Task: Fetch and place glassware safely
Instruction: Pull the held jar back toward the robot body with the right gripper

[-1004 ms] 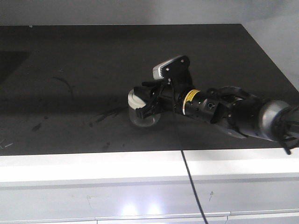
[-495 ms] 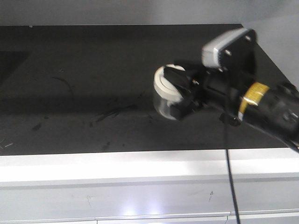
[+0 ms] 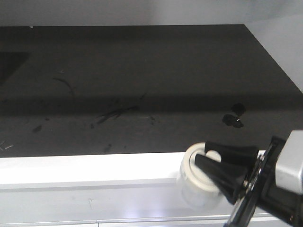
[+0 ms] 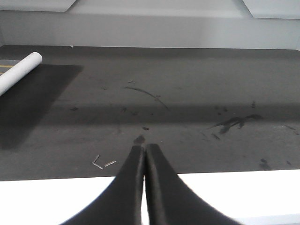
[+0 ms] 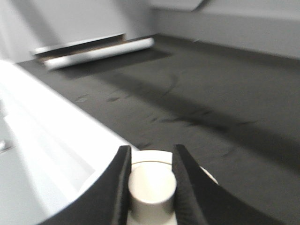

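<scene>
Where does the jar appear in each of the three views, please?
Front: the jar is at lower right, held in the right claw, seen against the white edge of the counter.
Left wrist: not in it; only the shut left claw shows.
Right wrist: bottom centre, its knob between the claw's fingers.
Shared landmark: the white edge, in all three.

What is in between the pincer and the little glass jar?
Nothing is. The right pincer pinches the jar by the knob on its white lid, with one finger touching each side of the knob.
</scene>
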Controlling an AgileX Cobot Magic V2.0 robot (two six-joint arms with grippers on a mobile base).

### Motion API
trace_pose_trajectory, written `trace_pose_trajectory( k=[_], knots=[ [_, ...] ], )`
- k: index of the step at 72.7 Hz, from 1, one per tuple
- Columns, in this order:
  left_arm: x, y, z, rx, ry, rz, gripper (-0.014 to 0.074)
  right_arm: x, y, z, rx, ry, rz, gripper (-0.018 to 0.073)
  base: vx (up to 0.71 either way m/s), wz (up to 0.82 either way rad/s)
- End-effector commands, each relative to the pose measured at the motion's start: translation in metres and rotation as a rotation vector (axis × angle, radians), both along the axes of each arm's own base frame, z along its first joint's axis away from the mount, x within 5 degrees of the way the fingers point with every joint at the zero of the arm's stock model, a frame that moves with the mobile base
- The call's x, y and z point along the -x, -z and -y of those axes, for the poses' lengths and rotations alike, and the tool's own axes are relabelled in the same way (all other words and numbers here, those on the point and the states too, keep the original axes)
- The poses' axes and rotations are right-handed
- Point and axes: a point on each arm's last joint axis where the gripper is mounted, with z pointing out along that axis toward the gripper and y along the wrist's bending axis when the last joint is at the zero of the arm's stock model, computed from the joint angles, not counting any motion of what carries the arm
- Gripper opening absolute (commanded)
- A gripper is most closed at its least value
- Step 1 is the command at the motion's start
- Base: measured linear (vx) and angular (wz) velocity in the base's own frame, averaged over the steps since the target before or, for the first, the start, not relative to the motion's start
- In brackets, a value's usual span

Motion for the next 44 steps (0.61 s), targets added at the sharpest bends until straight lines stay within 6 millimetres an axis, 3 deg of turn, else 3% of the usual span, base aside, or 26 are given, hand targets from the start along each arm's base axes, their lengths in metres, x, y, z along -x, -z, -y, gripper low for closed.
trace_pose_trajectory(
  k=[1, 44],
  knots=[
    [0.0000, -0.0142, 0.0011, 0.011, 0.015, 0.085, -0.0007, 0.0058, -0.0118, -0.0043, -0.065, -0.074, -0.001, -0.0001, 0.00, 0.00],
    [0.0000, -0.0142, 0.0011, 0.011, 0.015, 0.085, -0.0007, 0.0071, -0.0084, -0.0052, -0.016, -0.097, 0.005, -0.0001, 0.00, 0.00]
  ],
)
